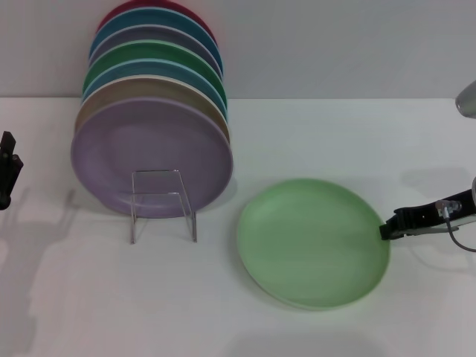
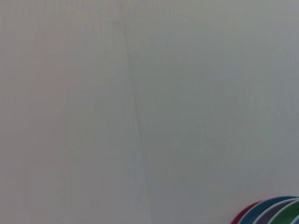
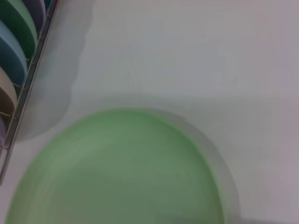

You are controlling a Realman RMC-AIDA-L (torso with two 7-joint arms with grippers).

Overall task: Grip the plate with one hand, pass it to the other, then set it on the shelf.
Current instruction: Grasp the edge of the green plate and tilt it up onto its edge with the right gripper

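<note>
The light mint-green plate point(image 1: 312, 242) lies flat on the white table, right of centre in the head view. It fills the lower part of the right wrist view point(image 3: 126, 172). My right gripper point(image 1: 388, 227), slim and black with a grey cable, reaches in from the right edge, and its tip is at the plate's right rim. My left gripper point(image 1: 7, 169) hangs at the far left edge, well away from the plate. The shelf is a metal wire rack point(image 1: 163, 204) at the left, with plates standing upright in it.
The rack holds several upright plates, with a lilac plate point(image 1: 149, 152) in front and a darker green plate point(image 1: 160, 56) further back. Their edges show in the right wrist view point(image 3: 18, 56) and the left wrist view point(image 2: 273, 212). A grey wall stands behind the table.
</note>
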